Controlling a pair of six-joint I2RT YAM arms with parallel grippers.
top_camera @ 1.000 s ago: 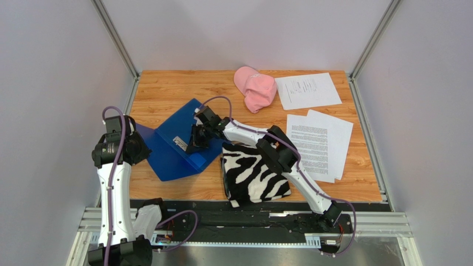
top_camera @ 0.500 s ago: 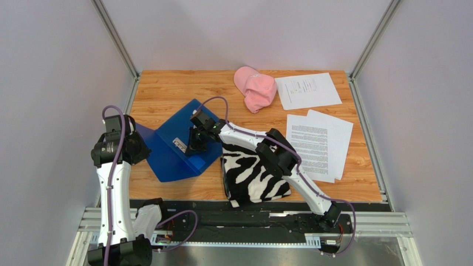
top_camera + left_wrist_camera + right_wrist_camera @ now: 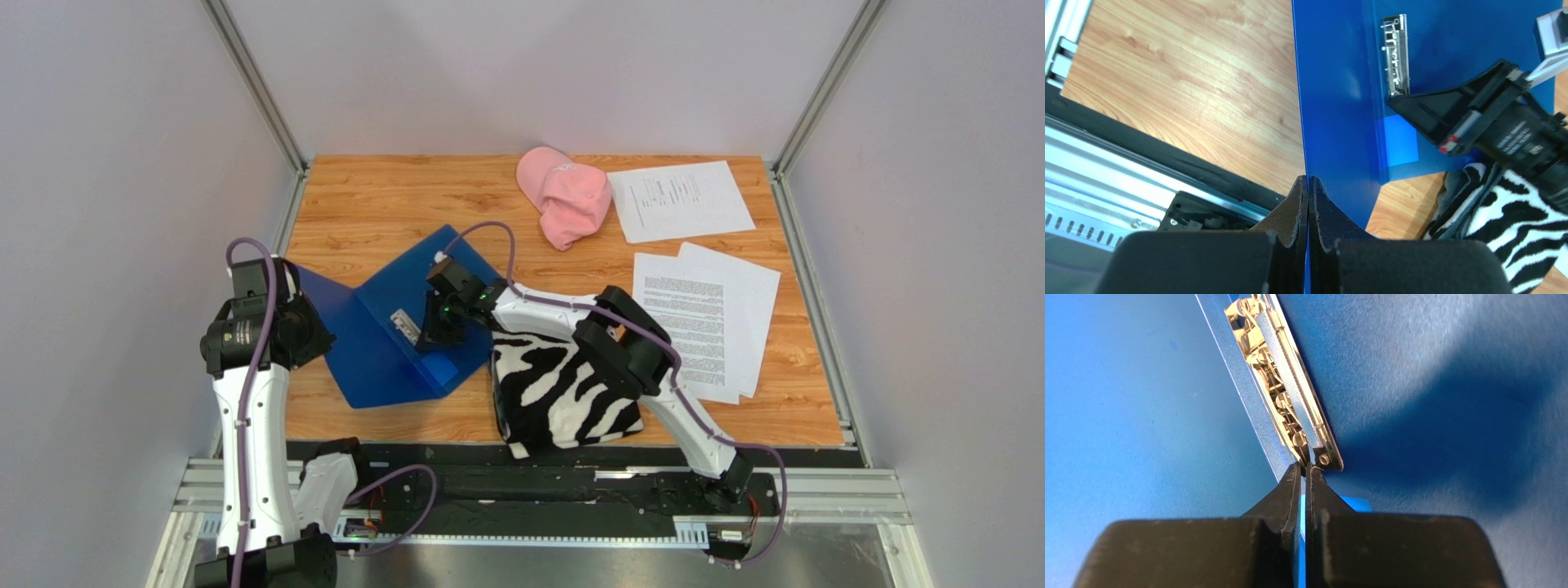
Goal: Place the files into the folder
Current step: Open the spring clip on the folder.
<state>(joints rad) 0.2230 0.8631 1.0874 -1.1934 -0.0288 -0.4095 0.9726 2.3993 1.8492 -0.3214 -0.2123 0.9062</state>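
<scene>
Folder [image 3: 380,361] open at the left of the table [image 3: 368,202], seen from above, its cover [image 3: 321,297] propped up by the left gripper [image 3: 307,333]; the files [image 3: 705,312] lie well apart at the right. Left wrist view: jaws clamped on the cover's edge. Right wrist view: right gripper [image 3: 1303,471] pinched shut on nothing, tips at the clip [image 3: 1284,392]. The opening step looks under way. Next, the clip likely needs lifting before any sheets go in.

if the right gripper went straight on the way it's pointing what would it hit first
Most likely the metal clip inside the folder: the shut right gripper points along it, tips at its near end. Whether they already touch is unclear.
</scene>
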